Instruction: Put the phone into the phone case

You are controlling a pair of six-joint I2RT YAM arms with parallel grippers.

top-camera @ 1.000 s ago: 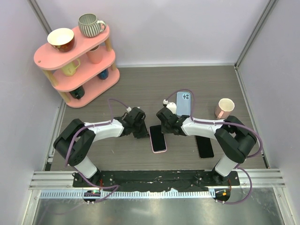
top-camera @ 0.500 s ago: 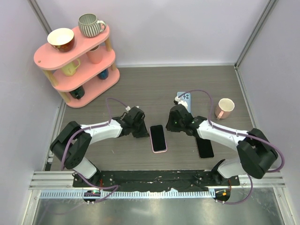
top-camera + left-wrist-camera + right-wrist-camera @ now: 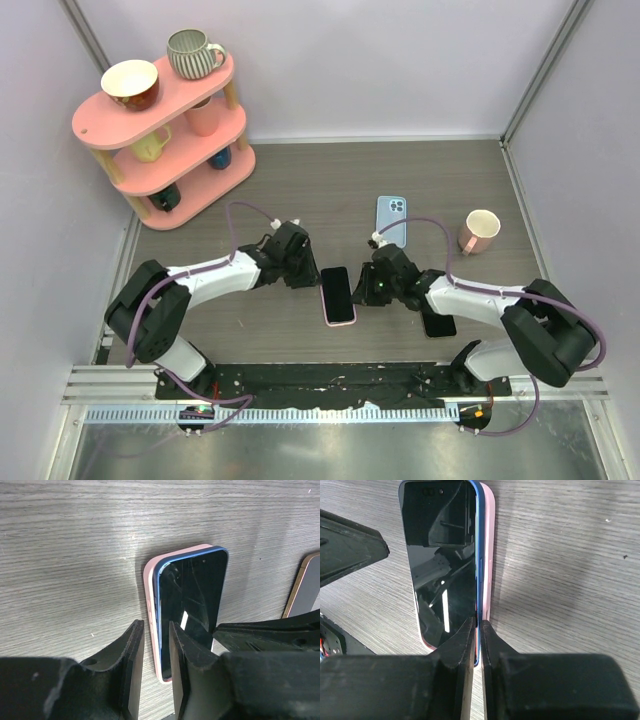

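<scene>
- While both arms reach in low over the table, I see the phone lying flat at the middle, screen up, between the two wrists.
- Its blue frame sits on the pink case. The case's lip shows along one long side and round the corners. I cannot tell whether the phone is pressed fully home.
- The left gripper sits low just beside the phone's left long edge. Its fingers stand a narrow gap apart with the case's edge showing in that gap, and I see nothing clamped.
- The right gripper is down at the opposite long edge. Its fingers are all but together, leaving only a hairline slit lined up over the phone's blue rim. I cannot tell whether it nips that rim.
- Beyond the right gripper, a second phone lies back up, light blue, apart from the cased one.
- A third phone, dark, lies by the right arm, partly hidden under it.
- A pale pink mug stands near the second phone, on its right.
- At the far left corner stands a pink three-tier shelf carrying cups and a bowl.
</scene>
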